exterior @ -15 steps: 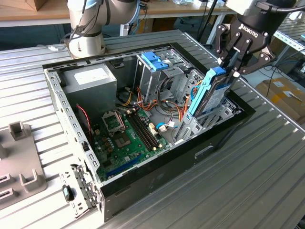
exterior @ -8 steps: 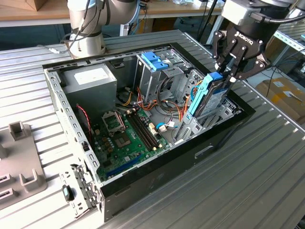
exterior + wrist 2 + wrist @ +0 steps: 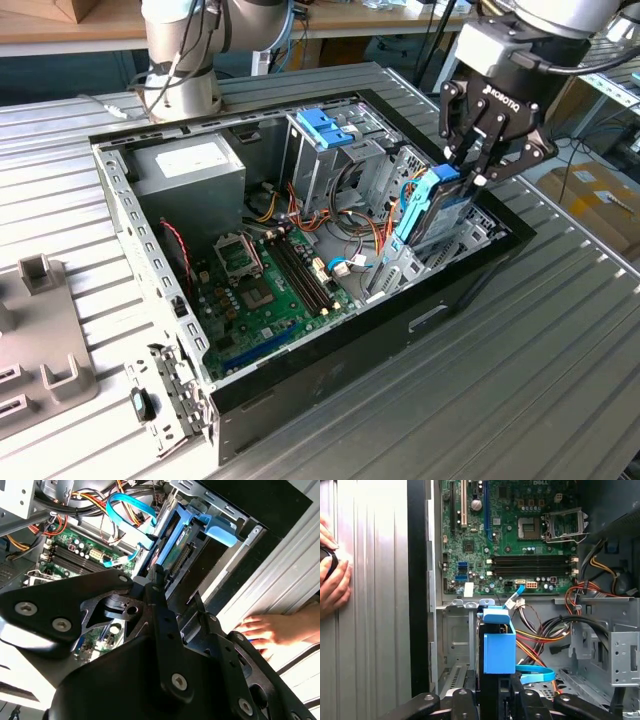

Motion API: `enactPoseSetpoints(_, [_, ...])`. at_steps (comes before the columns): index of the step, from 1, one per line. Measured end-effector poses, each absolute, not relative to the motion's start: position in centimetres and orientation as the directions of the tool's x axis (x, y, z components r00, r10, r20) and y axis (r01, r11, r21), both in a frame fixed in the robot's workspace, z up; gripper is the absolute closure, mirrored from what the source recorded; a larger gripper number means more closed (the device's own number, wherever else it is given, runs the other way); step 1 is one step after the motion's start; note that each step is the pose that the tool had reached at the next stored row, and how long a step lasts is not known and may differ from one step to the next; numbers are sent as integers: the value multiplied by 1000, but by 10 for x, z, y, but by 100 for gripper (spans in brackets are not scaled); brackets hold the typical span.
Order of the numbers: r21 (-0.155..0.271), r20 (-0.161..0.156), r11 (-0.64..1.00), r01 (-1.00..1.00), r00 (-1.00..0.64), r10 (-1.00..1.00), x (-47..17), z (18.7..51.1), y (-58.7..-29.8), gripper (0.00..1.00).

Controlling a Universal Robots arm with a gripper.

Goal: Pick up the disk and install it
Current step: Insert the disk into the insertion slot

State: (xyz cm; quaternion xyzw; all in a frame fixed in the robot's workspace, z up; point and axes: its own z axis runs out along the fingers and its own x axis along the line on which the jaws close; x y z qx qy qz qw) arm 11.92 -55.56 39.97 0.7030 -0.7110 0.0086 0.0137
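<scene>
The disk [image 3: 436, 203], a grey drive in a bright blue carrier, stands on edge and is partly down in the drive bay at the open computer case's [image 3: 130, 215] corner on the exterior view's right. My gripper [image 3: 472, 168] is right above it, shut on its upper edge. In the first wrist view the carrier's blue end [image 3: 498, 647] rises between my black fingers [image 3: 522, 700], with the bay's metal wall beside it. The second wrist view has the disk [image 3: 176, 542] and its blue tab ahead of my fingertips [image 3: 158, 582].
A bare blue bracket [image 3: 325, 126] sits on the middle drive cage. The grey power supply [image 3: 190, 166], the motherboard [image 3: 265, 285] and loose cables [image 3: 540, 635] are inside the case. A person's hand [image 3: 272, 629] rests on the table beside the case. Grey fixtures [image 3: 45, 345] stand at the exterior view's left.
</scene>
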Motion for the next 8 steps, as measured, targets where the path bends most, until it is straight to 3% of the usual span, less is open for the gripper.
enactPoseSetpoints(8, [7, 32, 11, -1000, -11, -999, 119, 384, -556, 65])
